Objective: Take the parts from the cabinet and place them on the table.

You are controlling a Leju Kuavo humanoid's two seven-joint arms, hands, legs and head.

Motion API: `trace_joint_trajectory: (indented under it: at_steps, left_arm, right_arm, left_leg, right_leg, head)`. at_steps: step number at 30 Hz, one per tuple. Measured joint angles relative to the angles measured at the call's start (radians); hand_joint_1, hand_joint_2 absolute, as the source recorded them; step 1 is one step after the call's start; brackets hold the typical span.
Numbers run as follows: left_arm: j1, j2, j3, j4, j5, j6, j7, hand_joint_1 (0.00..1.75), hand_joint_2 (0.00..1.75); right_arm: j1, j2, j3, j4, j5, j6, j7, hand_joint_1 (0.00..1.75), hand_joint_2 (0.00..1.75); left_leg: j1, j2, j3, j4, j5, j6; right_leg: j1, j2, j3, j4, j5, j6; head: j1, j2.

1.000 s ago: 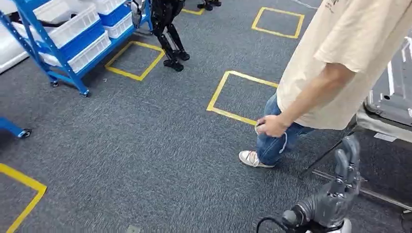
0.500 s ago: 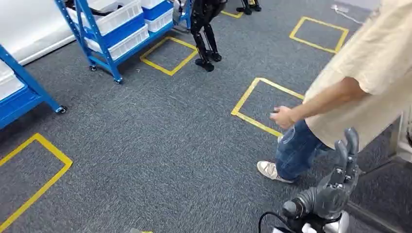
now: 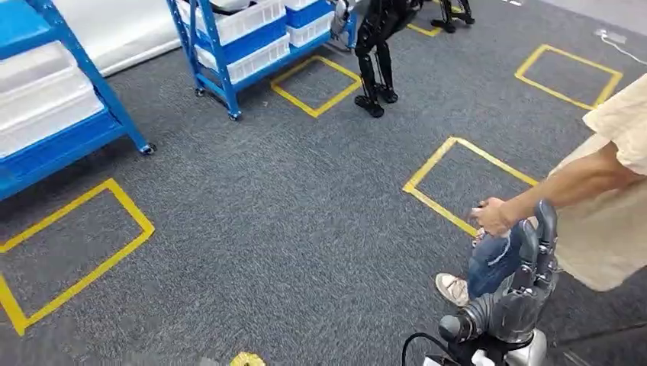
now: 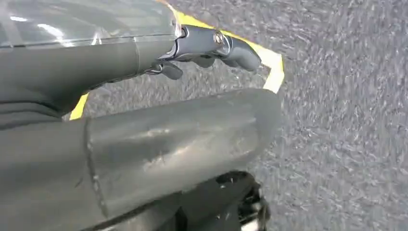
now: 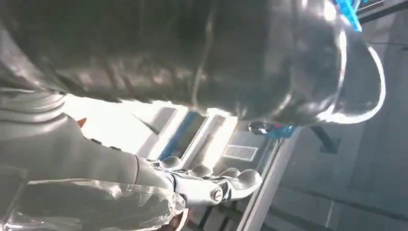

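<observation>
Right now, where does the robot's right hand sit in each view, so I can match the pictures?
Head view: right hand at lower right, fingers raised, beside the person's leg.
Right wrist view: right hand at lower middle, fingers extended.
Left wrist view: that arm's own left hand instead, yellow tape beyond it.
Shared landmark: grey carpet, also in the left wrist view.

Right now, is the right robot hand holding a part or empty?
Empty. The right robot hand is raised with fingers extended upward, nothing between them; the right wrist view shows nothing held either.

Left hand [image 4: 211, 45] apparently empty, over taped carpet [image 4: 337, 96].
</observation>
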Motion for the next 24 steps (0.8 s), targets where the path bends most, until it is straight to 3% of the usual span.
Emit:
trace_joint_trajectory:
  at_steps: [2,3,4,5,7,8,9,10,11,12,13,14,17,18,19,20,22,23,24]
  left_arm:
    - [0.003,0.0,0.0,0.0,0.0,0.0,0.002,0.0,0.0]
    - [0.005,0.0,0.0,0.0,-0.001,0.0,0.003,0.0,0.0]
    - [0.006,0.0,0.0,0.0,0.0,0.0,0.003,0.0,0.0]
    - [0.002,0.0,0.0,0.0,0.0,0.0,0.004,0.0,0.0]
    - [-0.003,0.0,0.0,0.0,-0.001,0.0,0.005,0.0,0.0]
    - [-0.003,0.0,0.0,0.0,-0.001,0.0,0.006,0.0,0.0]
    - [-0.001,0.0,0.0,0.0,-0.001,0.0,0.008,0.0,0.0]
    - [0.001,0.0,0.0,0.0,-0.001,0.0,0.008,0.0,0.0]
    - [0.001,0.0,0.0,0.0,-0.001,0.0,0.008,0.0,0.0]
    - [0.0,0.0,0.0,0.0,-0.001,0.0,0.008,0.0,0.0]
    - [-0.003,0.0,0.0,0.0,-0.001,0.001,0.008,0.0,0.0]
    - [-0.006,0.0,0.001,0.0,-0.001,0.001,0.008,0.0,0.0]
    - [-0.003,0.0,0.001,0.0,-0.002,0.0,0.008,0.0,0.0]
    - [-0.002,0.0,0.002,0.0,-0.002,0.0,0.009,0.0,0.0]
    - [-0.001,0.0,0.002,0.0,-0.002,0.0,0.009,0.0,0.0]
    - [-0.004,0.0,0.002,0.0,-0.002,0.0,0.01,0.0,0.0]
    - [-0.007,-0.001,0.002,0.0,-0.002,0.0,0.011,0.0,0.0]
    - [-0.007,-0.001,0.002,0.0,-0.002,0.0,0.011,0.0,0.0]
    - [-0.006,-0.001,0.002,0.0,-0.004,0.0,0.013,0.0,0.0]
  right_arm:
    - [-0.005,0.0,0.0,0.0,0.0,0.0,0.0,0.0,0.0]
    - [-0.005,0.0,0.0,0.0,0.0,0.0,0.0,0.0,0.0]
    - [-0.005,0.0,0.0,0.0,0.0,0.0,0.0,0.0,0.0]
    - [-0.005,0.0,0.0,0.0,0.0,0.0,0.0,0.0,0.0]
    - [-0.003,0.0,0.0,0.001,0.0,0.0,0.0,0.0,0.0]
    - [-0.004,0.0,0.0,0.001,0.0,0.0,0.0,0.0,0.0]
    - [-0.003,0.0,0.0,0.002,-0.001,0.0,0.0,0.0,0.0]
    - [-0.003,0.0,0.0,0.002,-0.002,0.0,-0.002,0.0,0.0]
    - [-0.003,0.0,0.0,0.002,-0.002,0.0,-0.003,0.0,0.0]
    - [-0.003,0.0,0.0,0.002,-0.002,0.0,-0.004,0.0,0.0]
    - [-0.003,0.0,0.0,0.002,-0.002,0.0,-0.004,0.0,0.0]
    - [-0.004,0.0,0.0,0.002,-0.003,0.0,-0.004,0.0,0.0]
    - [-0.005,0.0,0.0,0.001,-0.004,0.0,-0.009,0.0,0.0]
    - [-0.005,0.0,0.0,0.001,-0.004,0.0,-0.009,0.0,0.0]
    - [-0.007,0.0,0.0,0.001,-0.005,0.0,-0.008,0.0,0.0]
    - [-0.005,-0.001,0.0,0.0,-0.005,0.0,-0.009,0.0,0.0]
    - [-0.001,-0.003,0.0,0.0,-0.005,0.0,-0.008,0.0,0.0]
    - [-0.001,-0.004,0.0,0.0,-0.005,0.0,-0.008,0.0,0.0]
    - [-0.001,-0.006,0.0,0.002,-0.002,0.0,-0.006,0.0,0.0]
  left_leg:
    - [0.002,-0.025,0.0,-0.012,0.007,-0.015]
    - [0.0,-0.005,0.0,-0.002,0.002,-0.015]
    - [-0.007,0.056,-0.014,0.027,-0.018,-0.018]
    - [-0.005,0.084,-0.048,0.09,-0.056,-0.022]
    - [0.001,0.103,-0.119,0.232,-0.119,-0.031]
    - [0.004,0.107,-0.142,0.277,-0.129,-0.035]
    - [0.006,0.111,-0.139,0.274,-0.114,-0.039]
    - [0.008,0.117,-0.114,0.226,-0.082,-0.041]
    - [0.01,0.126,-0.069,0.145,-0.041,-0.042]
    - [0.01,0.15,-0.019,0.058,-0.005,-0.04]
    - [0.002,0.2,0.009,0.002,-0.017,-0.034]
    - [-0.001,0.183,0.012,-0.004,-0.01,-0.02]
    - [-0.008,0.155,0.004,-0.004,-0.011,-0.003]
    - [0.002,0.145,0.014,-0.015,-0.004,0.008]
    - [0.002,0.134,0.016,-0.017,-0.002,0.012]
    - [0.002,0.127,0.014,-0.017,0.0,0.018]
    - [0.0,0.105,0.012,-0.017,0.0,0.021]
    - [-0.002,0.092,0.011,-0.016,0.001,0.022]
    - [-0.003,0.079,0.011,-0.015,0.001,0.022]
  right_leg:
    - [0.001,-0.019,0.007,-0.013,0.006,-0.008]
    - [-0.014,-0.035,0.02,-0.036,0.017,-0.012]
    - [-0.01,-0.049,0.028,-0.046,0.019,-0.014]
    - [-0.007,-0.067,0.03,-0.047,0.019,-0.015]
    - [-0.003,-0.1,0.03,-0.045,0.015,-0.019]
    - [-0.003,-0.114,0.029,-0.043,0.013,-0.019]
    - [-0.004,-0.129,0.03,-0.041,0.01,-0.017]
    - [-0.004,-0.141,0.03,-0.039,0.007,-0.015]
    - [-0.006,-0.153,0.032,-0.034,0.003,-0.012]
    - [-0.006,-0.163,0.034,-0.029,-0.003,-0.008]
    - [-0.002,-0.173,0.034,-0.024,-0.01,-0.001]
    - [0.003,-0.18,0.032,-0.018,-0.016,0.006]
    - [0.002,-0.204,0.041,-0.022,-0.017,0.016]
    - [-0.002,-0.198,0.042,-0.019,-0.025,0.024]
    - [-0.006,-0.142,0.035,0.007,-0.045,0.029]
    - [-0.008,-0.105,0.005,0.072,-0.087,0.03]
    - [-0.008,-0.083,-0.076,0.229,-0.156,0.032]
    - [-0.008,-0.08,-0.109,0.285,-0.168,0.033]
    - [-0.008,-0.08,-0.121,0.295,-0.152,0.032]
  head:
    - [0.0,0.0]
    - [0.0,0.0]
    - [-0.001,0.0]
    - [-0.002,0.0]
    - [-0.002,0.0]
    - [-0.002,0.0]
    - [-0.002,0.0]
    - [-0.002,0.0]
    - [-0.002,0.0]
    - [-0.002,0.0]
    - [-0.002,0.0]
    - [0.0,0.0]
    - [-0.002,0.0]
    - [-0.001,0.0]
    - [0.0,0.0]
    - [0.0,0.0]
    - [0.0,0.0]
    - [0.0,0.0]
    - [0.0,0.0]
